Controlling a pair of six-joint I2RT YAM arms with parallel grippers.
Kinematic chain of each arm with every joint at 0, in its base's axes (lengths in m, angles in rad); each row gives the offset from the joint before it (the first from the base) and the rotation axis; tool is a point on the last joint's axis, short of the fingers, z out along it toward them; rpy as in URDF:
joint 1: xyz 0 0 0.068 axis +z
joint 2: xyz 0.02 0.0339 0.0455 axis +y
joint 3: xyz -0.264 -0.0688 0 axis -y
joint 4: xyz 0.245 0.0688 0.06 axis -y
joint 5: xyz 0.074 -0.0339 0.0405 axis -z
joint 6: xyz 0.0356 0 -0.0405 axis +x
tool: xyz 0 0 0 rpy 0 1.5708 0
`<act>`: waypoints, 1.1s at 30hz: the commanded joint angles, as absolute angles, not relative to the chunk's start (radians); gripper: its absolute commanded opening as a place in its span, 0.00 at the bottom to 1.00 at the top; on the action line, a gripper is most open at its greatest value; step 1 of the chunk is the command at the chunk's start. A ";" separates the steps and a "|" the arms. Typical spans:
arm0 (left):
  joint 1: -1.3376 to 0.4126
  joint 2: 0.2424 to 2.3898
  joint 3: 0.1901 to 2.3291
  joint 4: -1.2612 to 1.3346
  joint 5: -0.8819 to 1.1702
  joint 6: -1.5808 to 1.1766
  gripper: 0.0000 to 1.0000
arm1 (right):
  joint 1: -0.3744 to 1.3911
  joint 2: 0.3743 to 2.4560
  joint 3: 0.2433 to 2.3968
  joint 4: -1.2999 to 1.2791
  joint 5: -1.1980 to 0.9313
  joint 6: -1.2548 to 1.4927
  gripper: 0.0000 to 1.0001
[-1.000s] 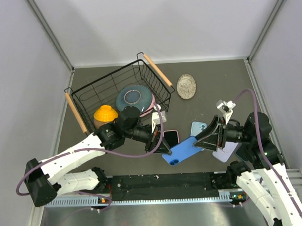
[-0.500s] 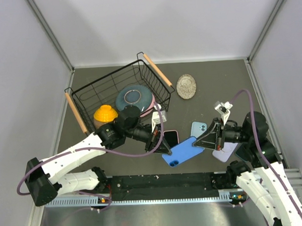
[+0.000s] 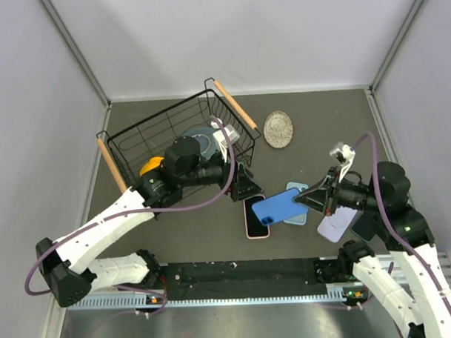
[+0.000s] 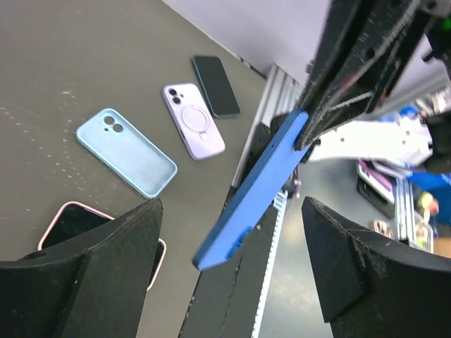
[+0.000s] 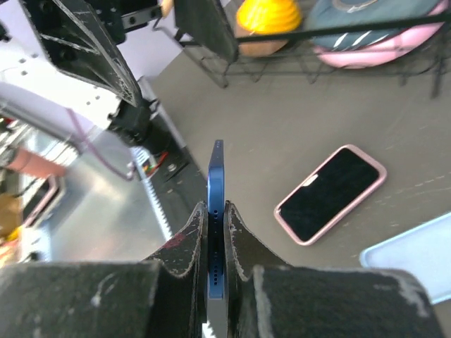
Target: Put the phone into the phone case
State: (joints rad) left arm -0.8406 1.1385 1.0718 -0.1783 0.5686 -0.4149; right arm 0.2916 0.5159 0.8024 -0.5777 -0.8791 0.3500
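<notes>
My arms (image 3: 101, 225) are white shells with black joints. Purple cables (image 3: 175, 209) run along both; my fingers (image 4: 77, 282) are matte black wedges.

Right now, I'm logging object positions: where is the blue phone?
Top view, centre-right: the blue phone is pinched in the right gripper, raised off the table above the light blue case, just right of the pink-cased phone.

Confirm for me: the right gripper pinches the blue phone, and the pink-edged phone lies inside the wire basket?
No: the pink-edged phone lies on the table, outside the wire basket, as the top external view shows. The right gripper does pinch the blue phone.
</notes>
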 commanded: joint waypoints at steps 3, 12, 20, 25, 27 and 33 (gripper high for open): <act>-0.836 1.137 1.225 -0.287 0.278 -0.610 0.83 | 0.319 0.483 0.927 -0.631 -0.535 0.062 0.00; -0.836 1.177 1.287 -0.333 0.307 -0.827 0.80 | 0.354 0.331 0.831 -0.581 -0.272 -0.224 0.00; -0.839 1.186 1.278 -0.360 0.224 -0.844 0.84 | 0.416 0.434 0.867 -0.532 -0.171 -0.377 0.00; -0.838 1.265 1.319 -0.391 0.192 -0.854 0.86 | 0.477 0.433 0.808 -0.358 -0.003 -0.578 0.00; -0.839 1.299 1.331 -0.385 0.215 -0.873 0.86 | 0.515 0.436 0.798 -0.316 0.047 -0.615 0.00; -0.838 1.351 1.368 -0.307 0.267 -0.871 0.81 | 0.751 0.405 0.657 -0.114 0.169 -0.851 0.00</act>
State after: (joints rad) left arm -0.8387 1.3319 1.2930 -0.3683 0.2466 -0.8585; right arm 0.5907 0.4240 0.7200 -0.3614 0.0254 -0.6418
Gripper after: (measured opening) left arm 0.808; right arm 0.047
